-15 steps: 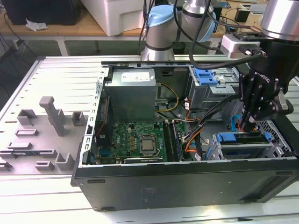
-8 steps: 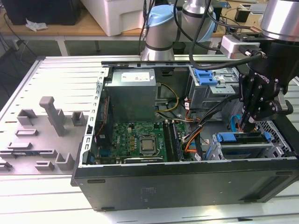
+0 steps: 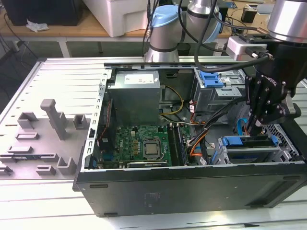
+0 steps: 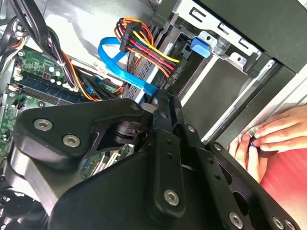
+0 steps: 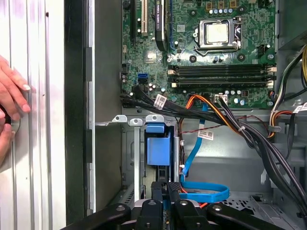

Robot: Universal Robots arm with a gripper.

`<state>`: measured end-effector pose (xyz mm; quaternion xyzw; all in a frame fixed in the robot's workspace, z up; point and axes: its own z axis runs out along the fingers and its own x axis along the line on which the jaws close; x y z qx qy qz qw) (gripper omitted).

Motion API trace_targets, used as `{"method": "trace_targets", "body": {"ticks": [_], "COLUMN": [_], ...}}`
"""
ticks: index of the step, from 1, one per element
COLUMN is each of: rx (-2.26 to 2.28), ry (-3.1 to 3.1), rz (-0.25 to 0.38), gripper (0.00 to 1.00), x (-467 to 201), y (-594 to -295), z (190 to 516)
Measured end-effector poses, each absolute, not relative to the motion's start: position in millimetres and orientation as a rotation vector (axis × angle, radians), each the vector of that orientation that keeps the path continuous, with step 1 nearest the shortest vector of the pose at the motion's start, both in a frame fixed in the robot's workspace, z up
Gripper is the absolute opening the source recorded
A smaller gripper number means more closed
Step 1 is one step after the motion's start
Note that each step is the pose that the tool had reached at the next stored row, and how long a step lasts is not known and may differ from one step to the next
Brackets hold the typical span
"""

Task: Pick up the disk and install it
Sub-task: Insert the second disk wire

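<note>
The disk (image 5: pixel 158 151) sits edge-up in the drive cage (image 3: pixel 249 152) at the computer case's near right corner in the exterior view, its long axis running level across the bay. The hand (image 5: pixel 168 186), fingers closed on a blue cable's plug, hangs directly above its top edge.

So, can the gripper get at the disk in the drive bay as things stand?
Not yet. The gripper hangs right over the disk in its bay, with nothing between them in the exterior view. But its fingers are closed on the end of a blue cable.
</note>
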<state>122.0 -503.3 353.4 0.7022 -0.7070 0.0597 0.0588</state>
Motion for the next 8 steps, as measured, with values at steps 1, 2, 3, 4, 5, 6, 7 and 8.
{"method": "trace_targets", "body": {"ticks": [1,2,3,4,5,6,7,8], "rx": [2.129,2.135,2.143,2.146,2.148,2.151,2.153,2.156], "ry": [-2.14,-2.134,-2.127,-2.124,-2.123,-2.12,-2.118,-2.115], "rz": [0.181,0.182,0.183,0.183,0.183,0.183,0.183,0.184], "gripper": [0.16,0.16,0.16,0.16,0.16,0.16,0.16,0.16], "x": [122.1,122.1,122.2,122.2,122.2,122.2,122.2,122.2], "y": [-503.3,-503.3,-503.3,-503.3,-503.3,-503.3,-503.3,-503.3], "z": [353.3,353.0,352.6,352.4,352.3,352.1,351.9,351.7]}}
